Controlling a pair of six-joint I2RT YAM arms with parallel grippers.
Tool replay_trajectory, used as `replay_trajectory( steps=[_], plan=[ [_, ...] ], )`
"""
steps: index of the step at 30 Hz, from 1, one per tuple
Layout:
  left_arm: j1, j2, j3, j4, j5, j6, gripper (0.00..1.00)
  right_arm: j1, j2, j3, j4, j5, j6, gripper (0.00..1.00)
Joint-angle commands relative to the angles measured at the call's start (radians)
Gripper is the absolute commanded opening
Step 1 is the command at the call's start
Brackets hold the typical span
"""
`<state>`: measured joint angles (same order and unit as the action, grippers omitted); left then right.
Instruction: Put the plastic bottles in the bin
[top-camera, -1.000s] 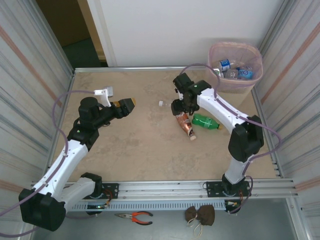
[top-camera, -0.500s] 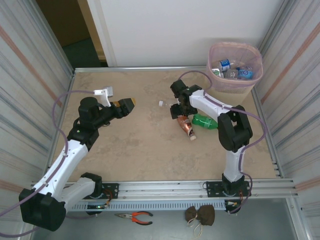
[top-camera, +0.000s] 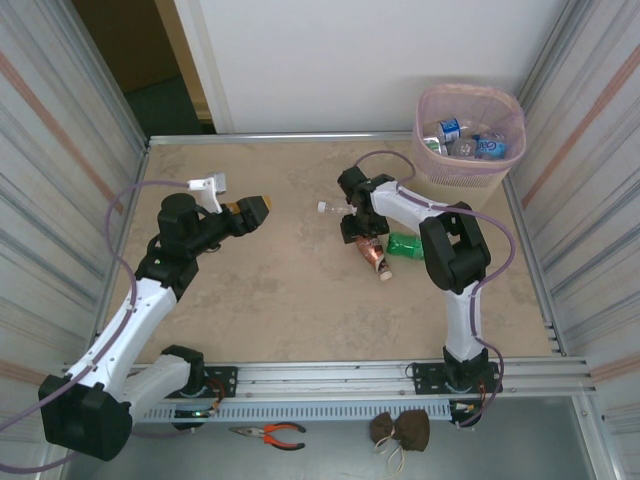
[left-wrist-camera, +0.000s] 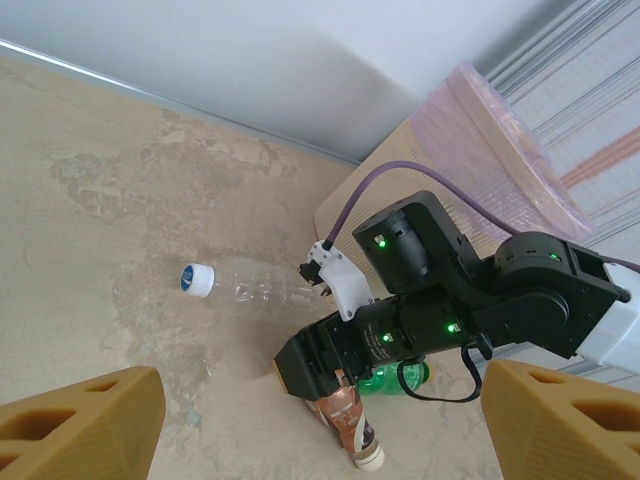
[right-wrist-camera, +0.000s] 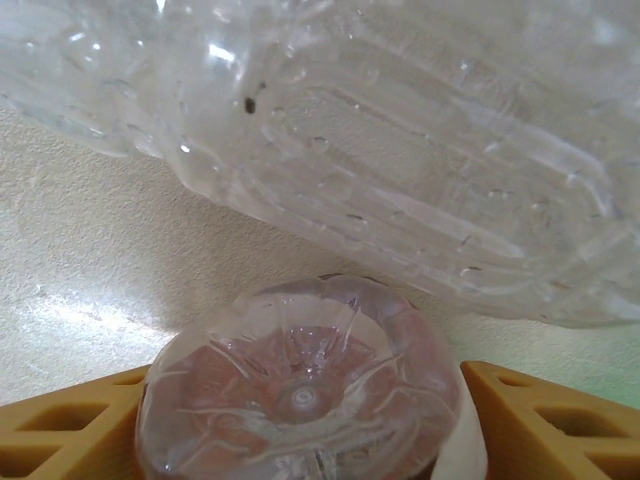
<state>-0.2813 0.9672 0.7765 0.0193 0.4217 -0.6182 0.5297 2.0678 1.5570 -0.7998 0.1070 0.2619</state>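
Three plastic bottles lie mid-table: a clear one with a blue cap (top-camera: 330, 207) (left-wrist-camera: 240, 285) (right-wrist-camera: 350, 130), a brown one with a white cap (top-camera: 375, 256) (left-wrist-camera: 352, 428) and a green one (top-camera: 405, 244) (left-wrist-camera: 395, 378). My right gripper (top-camera: 358, 230) (right-wrist-camera: 303, 425) points down at the brown bottle's base (right-wrist-camera: 300, 385). Both fingers (right-wrist-camera: 545, 420) are at its sides, but it is not shut on that bottle, with the clear bottle lying just beyond. My left gripper (top-camera: 252, 210) (left-wrist-camera: 320, 425) hovers open to the left, holding nothing. The bin (top-camera: 432, 105) (left-wrist-camera: 480, 140), pink-lined, stands at the far right with several bottles (top-camera: 465, 140) inside.
Striped curtains close in the left and right sides of the table. A metal rail (top-camera: 330, 378) runs along the near edge. Below it lie orange-handled pliers (top-camera: 268, 433) and a brown pouch (top-camera: 400, 430).
The right arm folded its elbow in toward the left, and its gripper settled lower over the brown bottle's base. The clear bottle stayed in place. The left arm has stayed still.
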Motion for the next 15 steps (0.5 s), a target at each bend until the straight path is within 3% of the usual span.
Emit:
replay_trajectory(
  steps=[1, 9, 15],
  plan=[
    [0.007, -0.004, 0.005, 0.008, 0.005, -0.006, 0.83, -0.001, -0.005, 0.035, -0.016, -0.007, -0.018, 0.66],
    [0.007, -0.003, 0.010, 0.010, 0.010, -0.006, 0.83, 0.009, -0.053, 0.044, -0.047, -0.009, -0.014, 0.56],
    [0.007, -0.006, 0.010, 0.013, 0.012, -0.010, 0.83, 0.018, -0.112, 0.056, -0.083, -0.026, -0.006, 0.54]
  ],
)
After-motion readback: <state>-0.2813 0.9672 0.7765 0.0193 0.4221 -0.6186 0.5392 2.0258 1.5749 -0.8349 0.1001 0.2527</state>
